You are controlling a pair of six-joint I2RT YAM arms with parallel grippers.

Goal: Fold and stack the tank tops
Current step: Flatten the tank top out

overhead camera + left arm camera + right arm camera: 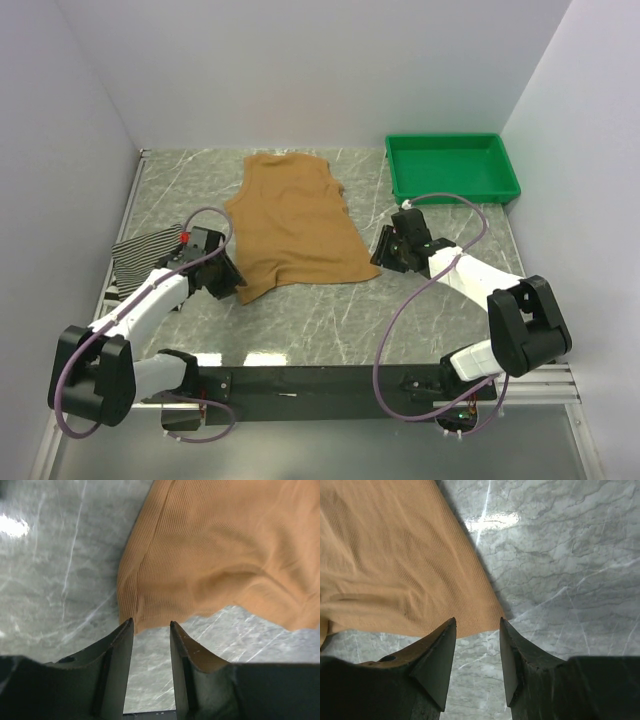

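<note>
Tan-brown ribbed cloth tank top lies spread flat at the centre of the grey marble-patterned worktop, neckline toward the far wall and hem toward the arm bases. The left pincer sits low at the near-left hem corner. Its two dark fingers are parted and nothing lies between them; the cloth corner begins just beyond the tips. The right pincer sits at the near-right hem corner, its jaws likewise apart and empty, with the pointed corner of the hem just ahead of the gap. A thin-striped black-and-white cloth top lies at the left edge of the worktop, partly hidden by the left arm and well apart from the tan garment. A green rectangular plastic tray stands in the far right corner.
</note>
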